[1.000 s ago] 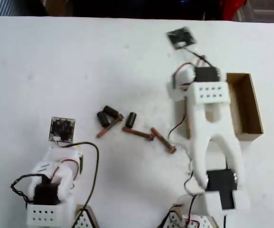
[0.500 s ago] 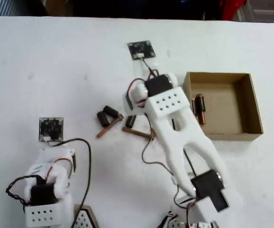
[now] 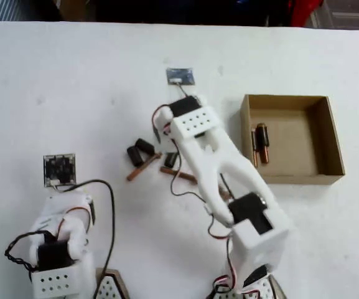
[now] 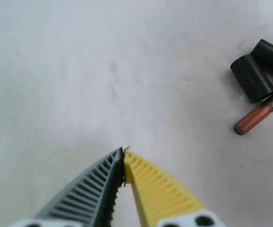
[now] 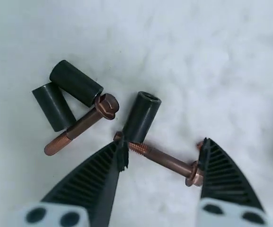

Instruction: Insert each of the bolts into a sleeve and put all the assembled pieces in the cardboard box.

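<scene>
We see the right claw spread wide and holding nothing. Its two dark fingers stand at either end of a copper bolt, which lies flat on the white table across the gap. One tip is by the threaded end and the other by the flanged head, but we cannot tell whether either tip touches the bolt. Just past the tips a black sleeve lies on its side, its near end against that bolt's thread. Farther ahead and off to one side, a second bolt rests with its head beside a pair of sleeves that lie touching each other.

The cardboard box sits well out to the side of the right claw. Inside it, by the wall nearest the claw, lies assembled copper-and-black hardware. It is two pieces, side by side.

The left claw is closed, its grey and yellow fingers meeting at the tips with nothing between them. The pair of sleeves and the second bolt's thread lie well ahead of it, towards the yellow finger's side.
</scene>
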